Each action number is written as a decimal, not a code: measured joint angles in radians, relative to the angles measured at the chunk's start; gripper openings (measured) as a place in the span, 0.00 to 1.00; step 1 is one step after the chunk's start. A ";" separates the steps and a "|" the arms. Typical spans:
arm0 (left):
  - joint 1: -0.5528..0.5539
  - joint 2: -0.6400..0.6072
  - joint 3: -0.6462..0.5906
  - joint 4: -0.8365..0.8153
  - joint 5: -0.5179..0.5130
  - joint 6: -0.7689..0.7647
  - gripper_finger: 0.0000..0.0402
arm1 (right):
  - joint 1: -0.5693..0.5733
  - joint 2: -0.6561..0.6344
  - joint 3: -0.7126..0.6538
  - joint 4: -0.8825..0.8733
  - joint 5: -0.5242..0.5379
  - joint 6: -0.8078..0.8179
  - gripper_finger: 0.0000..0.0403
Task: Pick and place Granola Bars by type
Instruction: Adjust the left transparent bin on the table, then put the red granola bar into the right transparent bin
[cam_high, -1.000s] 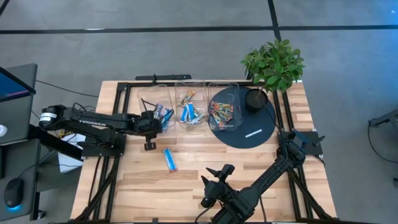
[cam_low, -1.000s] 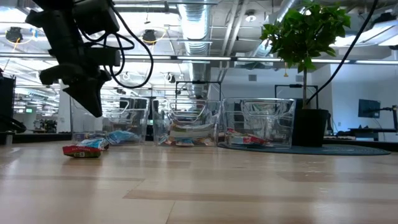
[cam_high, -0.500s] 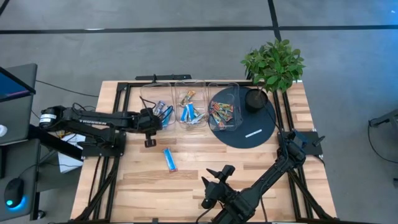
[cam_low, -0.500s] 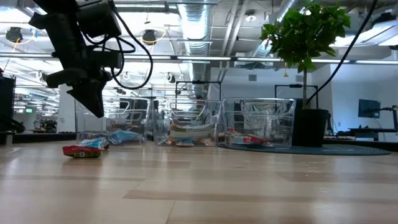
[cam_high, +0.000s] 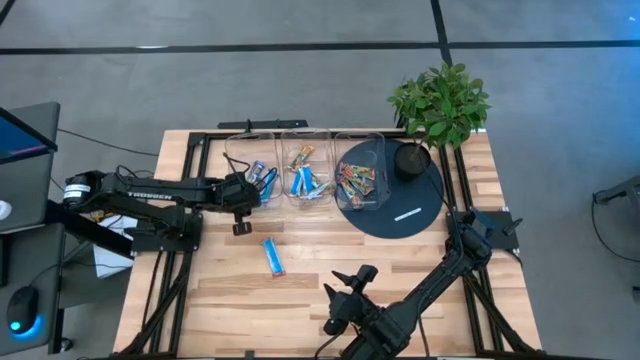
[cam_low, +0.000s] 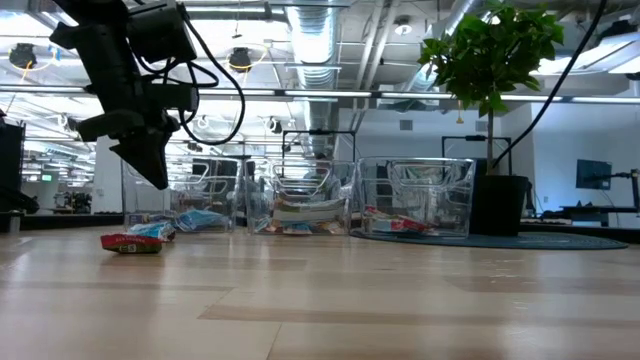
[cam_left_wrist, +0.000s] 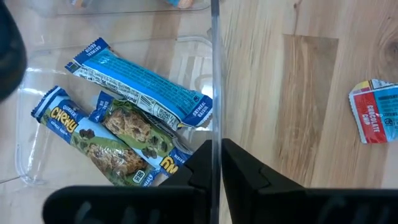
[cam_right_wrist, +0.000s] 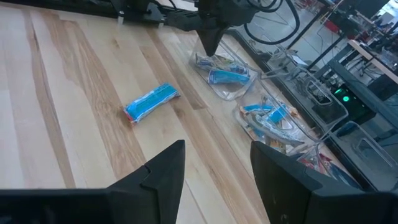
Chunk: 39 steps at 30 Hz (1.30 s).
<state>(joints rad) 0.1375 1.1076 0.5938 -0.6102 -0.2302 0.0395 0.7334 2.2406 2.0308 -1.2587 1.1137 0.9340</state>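
Observation:
One blue granola bar (cam_high: 273, 256) lies flat on the wood, also seen in the right wrist view (cam_right_wrist: 151, 101) and the low view (cam_low: 130, 241). Three clear bins hold the other bars: blue ones in the left bin (cam_high: 262, 180) (cam_left_wrist: 140, 84), blue and orange ones in the middle bin (cam_high: 306, 176), and orange-brown ones in the right bin (cam_high: 356, 184). My left gripper (cam_high: 250, 196) (cam_left_wrist: 214, 165) (cam_low: 155, 178) is shut on the left bin's near wall and slants down. My right gripper (cam_high: 348, 282) (cam_right_wrist: 214, 165) stands open near the table's front edge.
A potted plant (cam_high: 438, 102) stands at the far right on a dark round mat (cam_high: 400, 205), which also bears a small white mark (cam_high: 407, 213). Bare wood lies between the bins and the right gripper. Black frame rails (cam_high: 190, 160) run along the table's sides.

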 joint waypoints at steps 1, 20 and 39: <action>0.000 0.000 0.000 0.000 0.000 0.000 0.05 | 0.000 0.000 0.000 0.000 0.000 0.000 0.44; -0.002 0.000 0.046 -0.066 -0.014 -0.007 0.30 | 0.000 0.000 0.000 0.001 0.000 0.000 0.44; -0.076 -0.022 0.085 -0.107 -0.046 -0.037 0.38 | -0.001 0.000 0.000 0.007 0.001 -0.002 0.44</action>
<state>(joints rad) 0.0611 1.0859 0.6788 -0.7175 -0.2760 0.0023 0.7322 2.2406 2.0308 -1.2518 1.1145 0.9318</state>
